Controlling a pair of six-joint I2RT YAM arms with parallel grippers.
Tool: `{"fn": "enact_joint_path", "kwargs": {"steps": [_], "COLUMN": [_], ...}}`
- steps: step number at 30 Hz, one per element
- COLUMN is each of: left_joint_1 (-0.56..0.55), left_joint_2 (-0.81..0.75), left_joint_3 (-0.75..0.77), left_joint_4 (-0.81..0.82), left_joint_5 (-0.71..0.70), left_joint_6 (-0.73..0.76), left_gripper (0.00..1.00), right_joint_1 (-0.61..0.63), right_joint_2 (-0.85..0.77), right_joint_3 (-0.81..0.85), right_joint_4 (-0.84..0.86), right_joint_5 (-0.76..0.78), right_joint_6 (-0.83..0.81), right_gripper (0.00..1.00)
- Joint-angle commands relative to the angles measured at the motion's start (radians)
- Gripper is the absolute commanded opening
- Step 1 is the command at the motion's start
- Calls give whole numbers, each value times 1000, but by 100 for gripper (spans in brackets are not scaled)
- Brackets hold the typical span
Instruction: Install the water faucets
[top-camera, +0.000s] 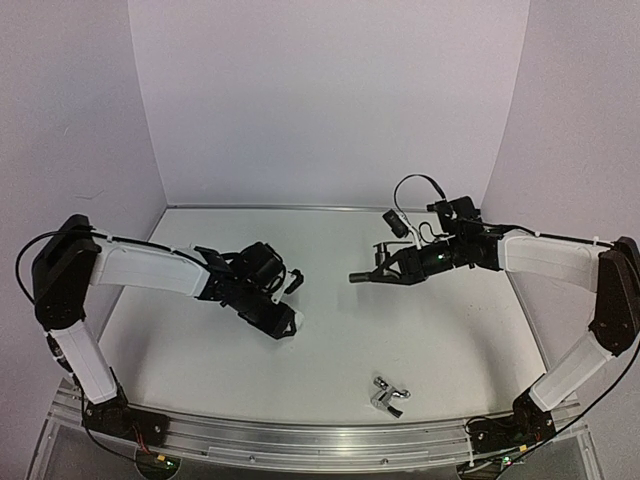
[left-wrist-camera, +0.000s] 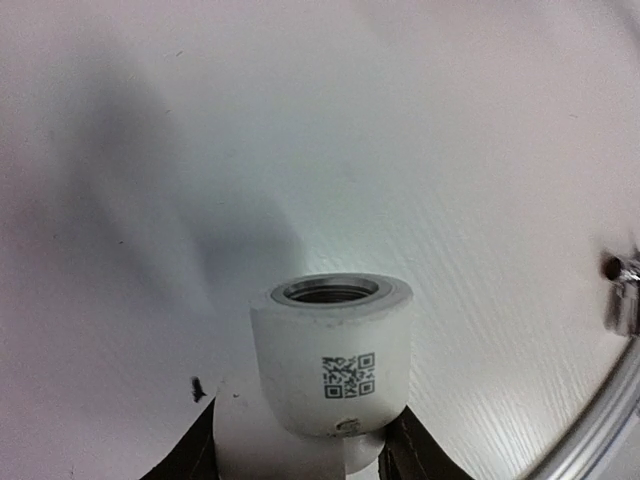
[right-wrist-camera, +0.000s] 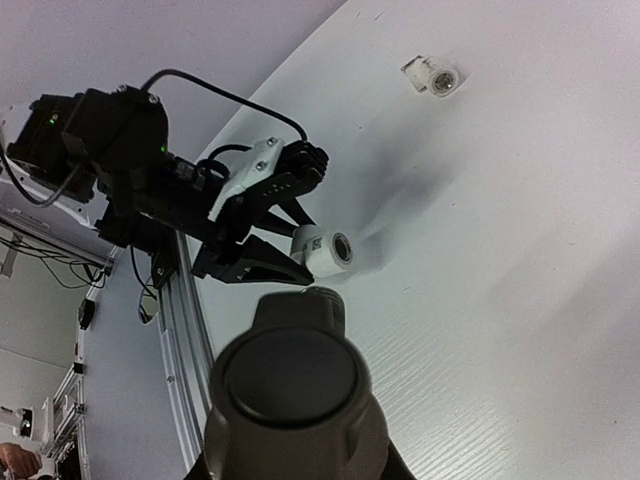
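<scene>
The left pincer (top-camera: 280, 314) is partly closed; its two dark fingers (left-wrist-camera: 188, 455) pinch a short white plastic pipe fitting (left-wrist-camera: 330, 365) by its narrower end; the fitting's wide mouth, lined with a threaded metal ring, points away from this pincer and faces the right pincer (top-camera: 374, 274); a small square printed code sits on the fitting's side; it casts a soft shadow on the white surface (top-camera: 450, 340), though I cannot tell whether it is lifted clear or touching.

The right pincer is pressed nearly together on the dark grey-black metal faucet (right-wrist-camera: 290, 385); the faucet's rounded end fills the foreground of the right wrist view and hides most of the fingertips; from above, its dark tip juts out of the pincer toward the left pincer; the two pincers face each other, apart.

The shiny chrome silver faucet (top-camera: 388, 396) lies on the surface with nothing touching it; it is well apart from both pincers, on the arm-base side of the right pincer and near the aluminium rail (top-camera: 330, 440).

Past the left pincer, as the right wrist sees it, another small white fitting (right-wrist-camera: 432, 75) rests alone on the surface.
</scene>
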Motion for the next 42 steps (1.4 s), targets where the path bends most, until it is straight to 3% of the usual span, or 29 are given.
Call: {"fn": "enact_joint_path", "kwargs": {"steps": [1, 10, 16, 19, 23, 29, 36, 38, 42], "left_joint_1": [0, -1, -10, -40, -122, -228, -388, -412, -412], "left_joint_2": [-198, -385, -439, -446, -442, -536, -535, -528, -596], "left_joint_3": [-12, 16, 36, 42, 51, -39, -143, -154, -162], "left_joint_4": [9, -93, -166, -236, -286, -121, 50, 79, 95], "left_joint_5": [318, 728, 806, 691, 374, -47, -487, -544, -452], "left_joint_6": [162, 268, 350, 406, 490, 618, 855, 890, 829], "left_gripper": [16, 18, 17, 15, 14, 11, 7, 7, 5], "right_joint_1": [2, 51, 134, 160, 186, 186, 186, 188, 234], "right_joint_2": [-42, -71, -69, -70, -51, -12, 14, 8, -67], "right_joint_3": [22, 104, 143, 156, 176, 212, 259, 280, 302], "right_joint_4": [-77, -306, -376, -383, -387, -385, -383, -383, -388], "right_joint_5": [-156, -353, -431, -395, -341, -303, -211, -170, -61], "right_joint_6": [-110, -280, -325, -325, -322, -302, -281, -305, -449], "right_gripper": [0, 0, 0, 0, 0, 0, 0, 0, 0]}}
